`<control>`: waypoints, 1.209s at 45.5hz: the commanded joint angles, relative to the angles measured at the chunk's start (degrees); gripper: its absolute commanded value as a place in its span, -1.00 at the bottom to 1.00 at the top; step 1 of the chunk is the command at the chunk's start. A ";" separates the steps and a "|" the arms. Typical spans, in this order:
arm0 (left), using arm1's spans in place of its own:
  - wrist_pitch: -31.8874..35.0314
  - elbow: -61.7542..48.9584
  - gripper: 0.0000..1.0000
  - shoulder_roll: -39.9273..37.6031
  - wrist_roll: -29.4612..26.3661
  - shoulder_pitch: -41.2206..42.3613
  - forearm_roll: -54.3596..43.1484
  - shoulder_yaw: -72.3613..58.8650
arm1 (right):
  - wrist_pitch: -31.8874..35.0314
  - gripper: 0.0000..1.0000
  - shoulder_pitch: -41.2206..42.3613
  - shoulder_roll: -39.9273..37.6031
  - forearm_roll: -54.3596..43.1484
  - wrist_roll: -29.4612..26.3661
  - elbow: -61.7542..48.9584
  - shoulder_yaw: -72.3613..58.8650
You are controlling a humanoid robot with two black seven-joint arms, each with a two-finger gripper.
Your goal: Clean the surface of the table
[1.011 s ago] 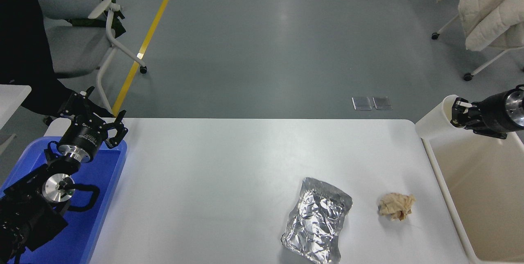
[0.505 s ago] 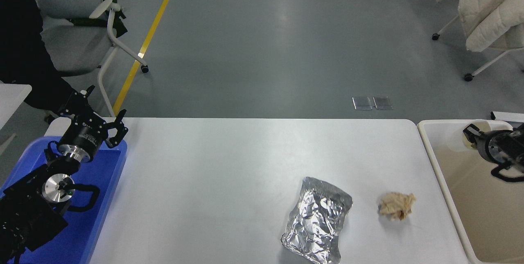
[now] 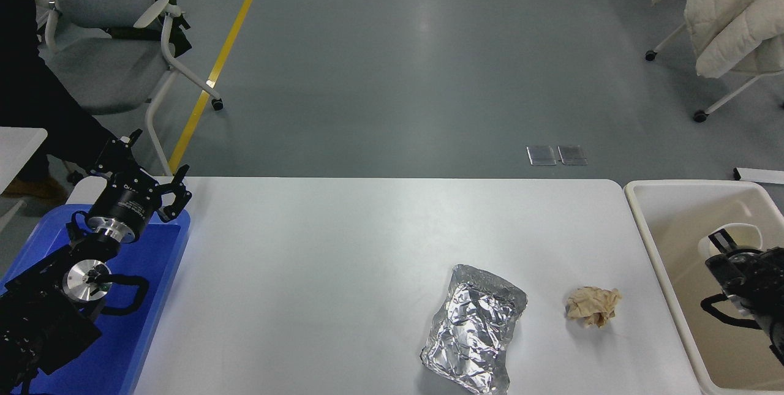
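A crumpled foil sheet (image 3: 474,337) and a wadded brown paper (image 3: 592,306) are seen lying apart on the table surface (image 3: 318,260). The right gripper (image 3: 732,248) is lowered into the cream bin (image 3: 649,242) beside a white cup (image 3: 738,236); its jaw state cannot be told. The left gripper (image 3: 138,165) is parked, spread wide, over the blue tray (image 3: 174,248).

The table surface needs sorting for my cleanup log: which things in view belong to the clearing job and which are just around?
Belongs to the job:
table surface
crumpled foil
crumpled brown paper
cream bin
white cup in the bin
right gripper over the bin

Just around:
blue tray
left gripper, parked
chairs
white coat
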 commanded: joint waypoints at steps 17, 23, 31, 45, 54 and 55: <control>0.01 0.00 1.00 0.00 -0.02 0.00 0.00 0.00 | -0.43 1.00 0.59 -0.49 4.64 -0.05 -0.69 0.05; 0.01 0.00 1.00 0.00 -0.02 0.00 0.00 0.00 | -0.43 1.00 1.30 -0.76 4.73 -0.05 -0.08 0.31; 0.01 0.00 1.00 0.00 -0.02 0.00 0.00 0.00 | -0.43 1.00 1.82 -4.09 4.73 0.21 4.05 0.40; 0.10 0.00 1.00 0.00 -0.02 0.09 0.00 0.00 | -0.61 1.00 5.43 -7.08 5.52 11.89 11.86 2.94; 0.10 0.00 1.00 0.00 -0.02 0.09 0.00 0.00 | 0.01 1.00 2.45 -14.64 5.43 18.76 34.71 24.01; 0.10 0.00 1.00 0.00 -0.02 0.09 0.00 0.00 | 0.10 1.00 1.22 -14.82 5.43 18.76 36.64 27.17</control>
